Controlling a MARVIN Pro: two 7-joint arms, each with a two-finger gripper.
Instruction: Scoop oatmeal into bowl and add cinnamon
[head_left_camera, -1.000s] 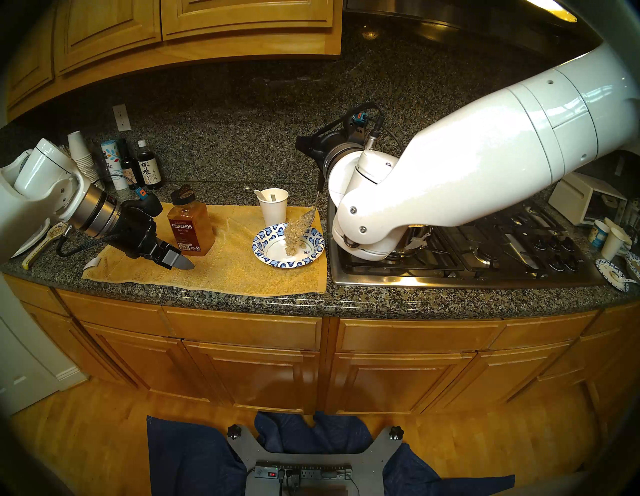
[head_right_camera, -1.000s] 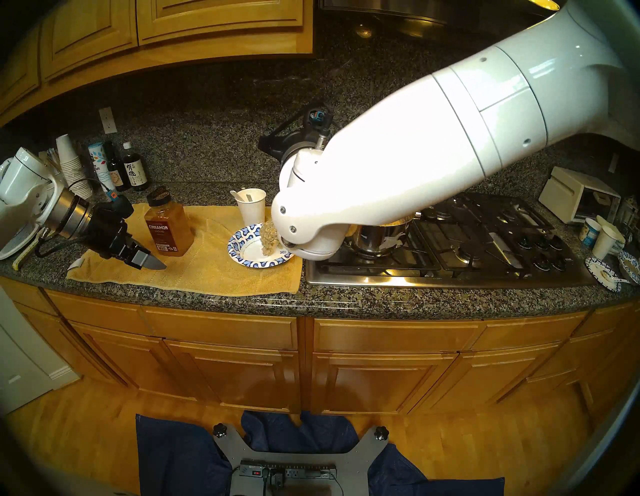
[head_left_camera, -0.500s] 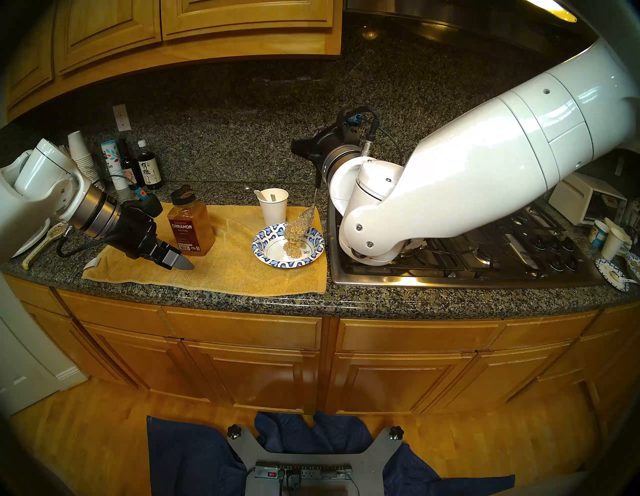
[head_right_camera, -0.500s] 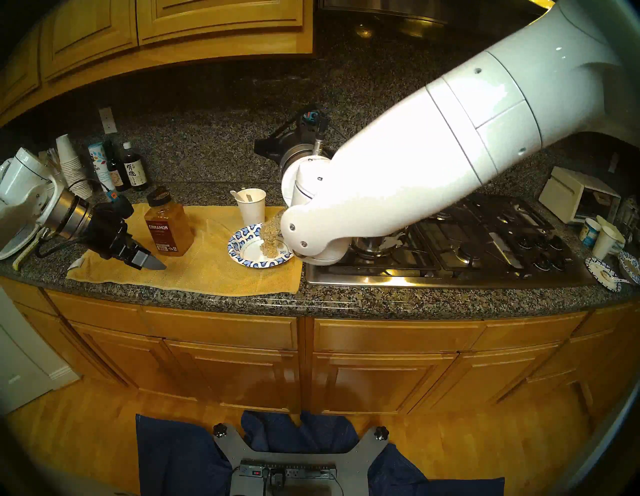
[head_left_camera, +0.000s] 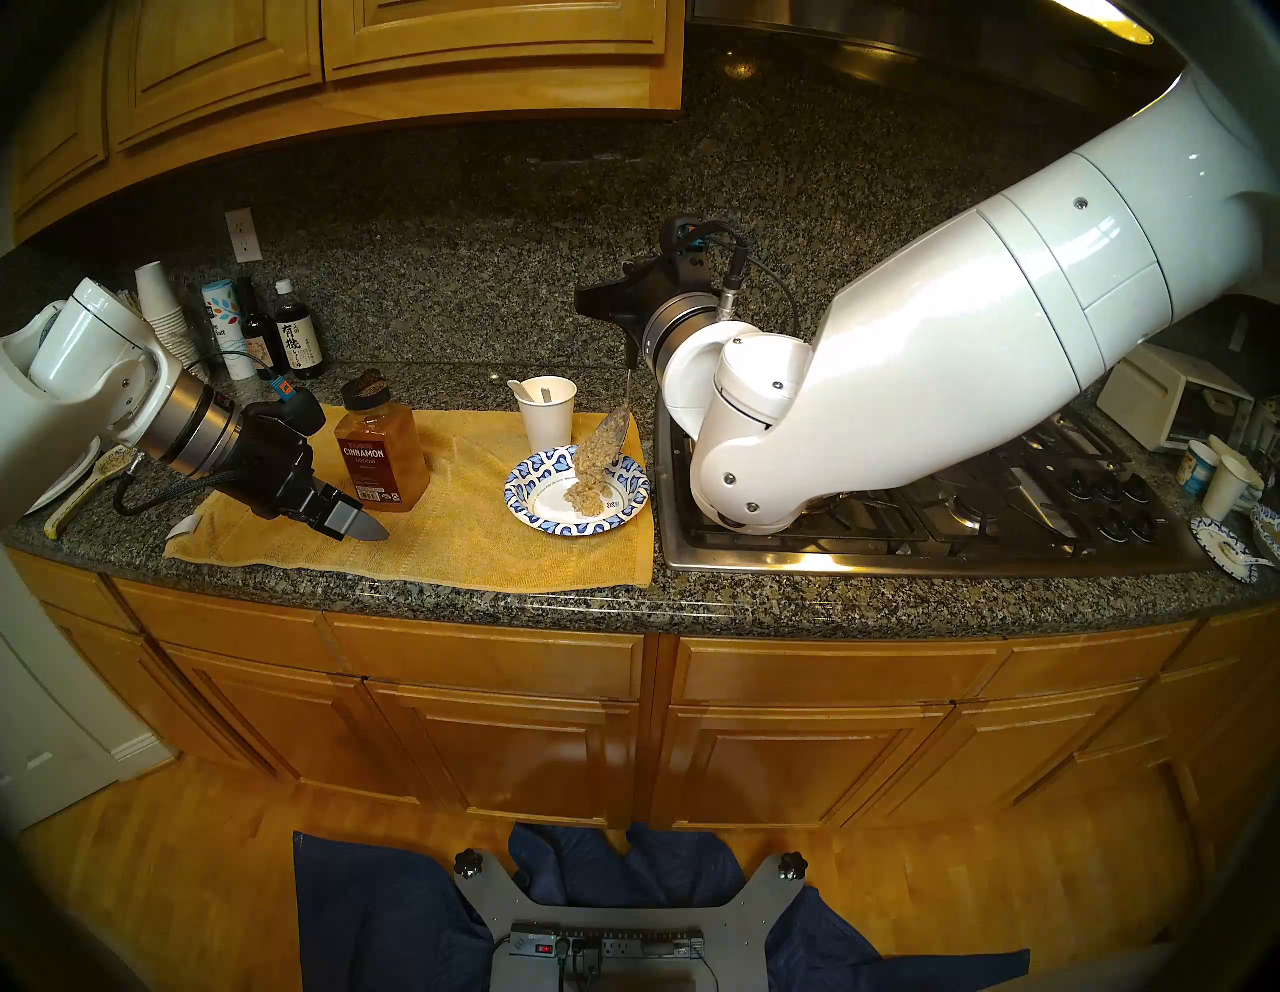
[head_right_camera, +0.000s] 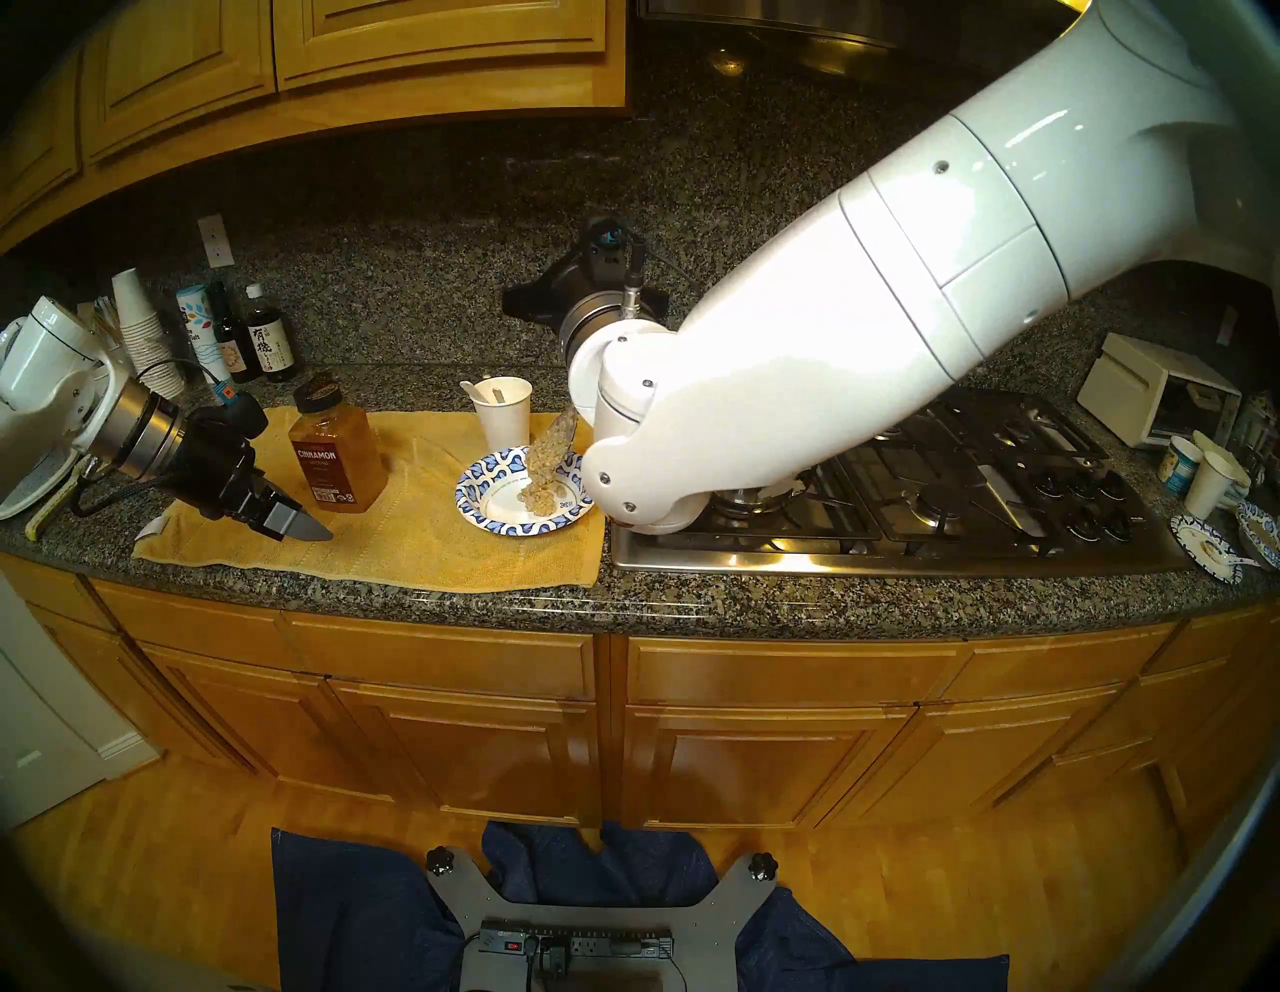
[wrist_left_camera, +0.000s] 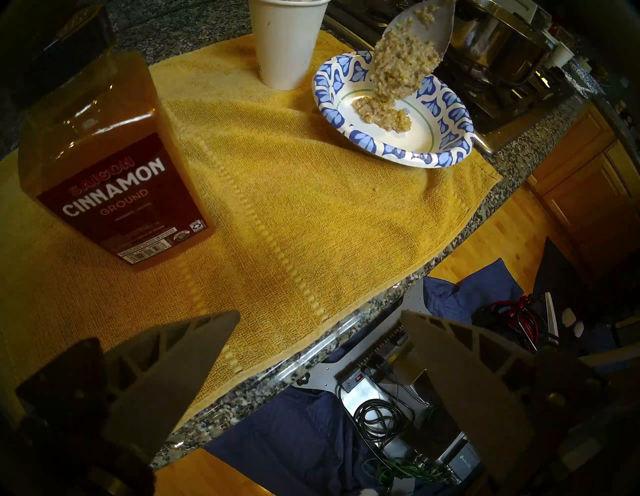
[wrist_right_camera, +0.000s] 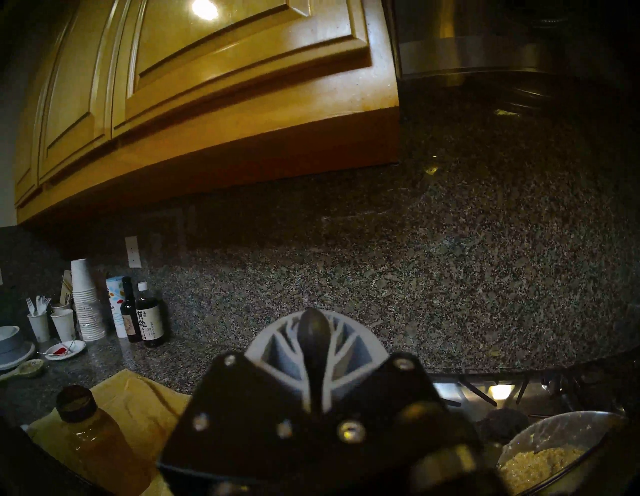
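Observation:
The blue-and-white paper bowl (head_left_camera: 528, 485) (wrist_left_camera: 332, 114) sits on a yellow towel beside the stove. Over it hangs a tilted metal spoon (head_left_camera: 618, 424) (wrist_left_camera: 438, 20), from which a sticky rope of oatmeal (head_left_camera: 594, 463) (wrist_left_camera: 401, 65) (head_right_camera: 547, 463) slides into a small heap in the bowl. My right gripper (head_left_camera: 618, 319) (wrist_right_camera: 313, 346) is shut on the spoon's handle, above the bowl's far edge. The cinnamon jar (head_left_camera: 381, 457) (wrist_left_camera: 110, 173) stands upright at the towel's left. Just in front of the jar, my left gripper (head_left_camera: 360, 526) (wrist_left_camera: 318, 318) hovers low over the towel, open and holding nothing.
A white paper cup (head_left_camera: 547, 415) with utensils stands right behind the bowl. The steel pot (wrist_right_camera: 540, 460) of oatmeal sits on the gas stove (head_left_camera: 970, 506), mostly behind my right arm. Dark bottles (head_left_camera: 298, 339) and stacked cups (head_left_camera: 159, 298) line the back left; a toaster oven (head_left_camera: 1170, 402) stands far right.
My right wrist has drifted left and tipped the spoon steeper while the elbow sank toward the stove. More oatmeal has slid down into the bowl. The left arm has not moved.

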